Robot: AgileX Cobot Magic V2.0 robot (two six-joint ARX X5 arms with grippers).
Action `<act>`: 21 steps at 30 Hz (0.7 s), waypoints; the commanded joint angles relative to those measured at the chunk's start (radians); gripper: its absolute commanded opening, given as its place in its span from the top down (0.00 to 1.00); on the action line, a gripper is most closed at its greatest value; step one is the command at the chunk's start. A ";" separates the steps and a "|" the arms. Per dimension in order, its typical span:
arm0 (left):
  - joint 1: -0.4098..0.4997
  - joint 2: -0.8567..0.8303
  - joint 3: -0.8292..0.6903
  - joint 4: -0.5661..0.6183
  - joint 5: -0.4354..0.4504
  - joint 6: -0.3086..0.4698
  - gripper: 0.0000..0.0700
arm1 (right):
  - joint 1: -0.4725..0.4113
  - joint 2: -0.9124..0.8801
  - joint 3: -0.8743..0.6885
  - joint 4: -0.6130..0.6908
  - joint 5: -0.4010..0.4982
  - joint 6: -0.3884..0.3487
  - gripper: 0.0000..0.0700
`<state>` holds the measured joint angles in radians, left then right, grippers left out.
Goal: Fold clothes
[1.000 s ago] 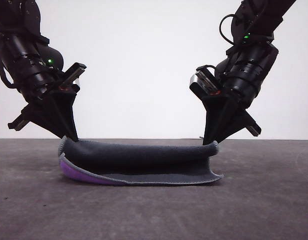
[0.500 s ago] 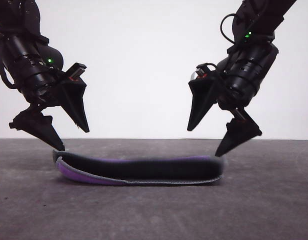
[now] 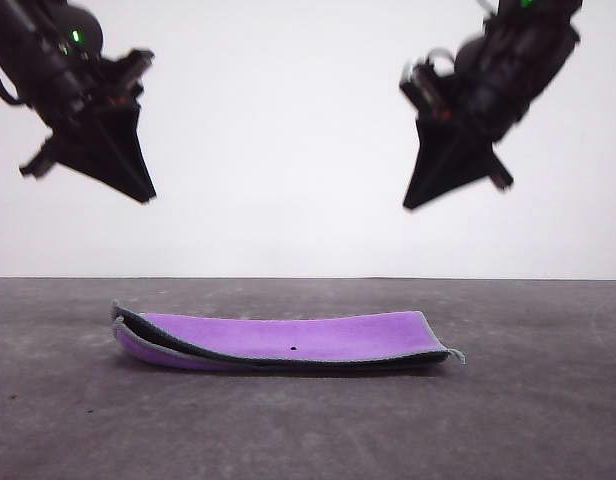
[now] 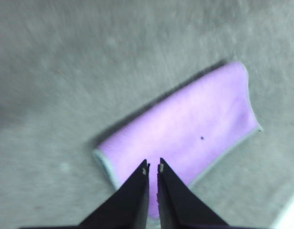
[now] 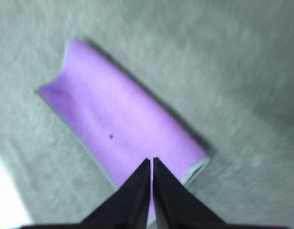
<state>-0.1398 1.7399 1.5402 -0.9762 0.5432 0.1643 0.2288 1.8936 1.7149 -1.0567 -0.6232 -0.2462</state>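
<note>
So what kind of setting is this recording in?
Probably a lab or test bench, not a home: a bare grey tabletop against a plain white backdrop, with one folded purple cloth lying below the raised left gripper and right gripper.

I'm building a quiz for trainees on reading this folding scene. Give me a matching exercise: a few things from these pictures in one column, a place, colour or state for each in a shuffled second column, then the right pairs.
Column one:
1. left end effector
2. right end effector
3. cloth
4. table

Column two:
A. dark grey surface, bare around the cloth
B. shut, raised above the cloth's right end in the front view
C. folded flat, purple face up
D. shut, raised above the cloth's left end in the front view

Pairs: 1-D, 2-B, 3-C, 4-A
</note>
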 commanded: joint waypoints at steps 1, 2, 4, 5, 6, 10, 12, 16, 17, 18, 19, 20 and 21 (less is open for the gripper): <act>-0.002 -0.028 0.020 0.006 -0.052 0.018 0.98 | 0.004 -0.028 0.022 0.011 0.068 -0.017 1.00; -0.002 -0.049 0.020 0.003 -0.080 0.018 0.98 | 0.005 -0.055 0.021 0.013 0.112 -0.016 1.00; -0.001 -0.089 0.019 0.003 -0.120 0.018 0.98 | 0.011 -0.111 0.014 0.014 0.167 -0.015 1.00; 0.002 -0.106 0.018 0.006 -0.128 0.019 0.98 | 0.015 -0.142 0.007 0.015 0.179 -0.012 1.00; 0.006 -0.121 0.018 0.008 -0.129 0.019 0.98 | 0.018 -0.173 -0.004 0.016 0.184 -0.008 1.00; 0.018 -0.151 0.018 0.009 -0.129 0.019 0.98 | 0.038 -0.319 -0.100 0.062 0.268 0.011 1.00; 0.023 -0.152 0.018 -0.002 -0.128 0.019 0.98 | 0.053 -0.401 -0.185 0.092 0.308 0.030 1.00; 0.027 -0.152 0.018 0.004 -0.128 0.019 0.98 | 0.069 -0.559 -0.418 0.218 0.344 0.096 1.00; 0.028 -0.152 0.018 0.005 -0.128 0.019 0.98 | 0.071 -0.592 -0.485 0.273 0.344 0.127 1.00; 0.029 -0.152 0.018 0.004 -0.128 0.019 0.98 | 0.072 -0.620 -0.550 0.335 0.343 0.163 1.00; 0.029 -0.152 0.018 0.005 -0.128 0.019 0.98 | 0.073 -0.637 -0.606 0.386 0.342 0.188 1.00; 0.029 -0.152 0.018 0.005 -0.128 0.019 0.98 | 0.073 -0.649 -0.659 0.436 0.341 0.212 1.00; 0.029 -0.152 0.018 0.005 -0.128 0.019 0.98 | 0.073 -0.656 -0.709 0.485 0.337 0.238 1.00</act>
<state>-0.1117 1.5723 1.5398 -0.9764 0.4164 0.1692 0.2956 1.2207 1.0430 -0.6191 -0.2849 -0.0878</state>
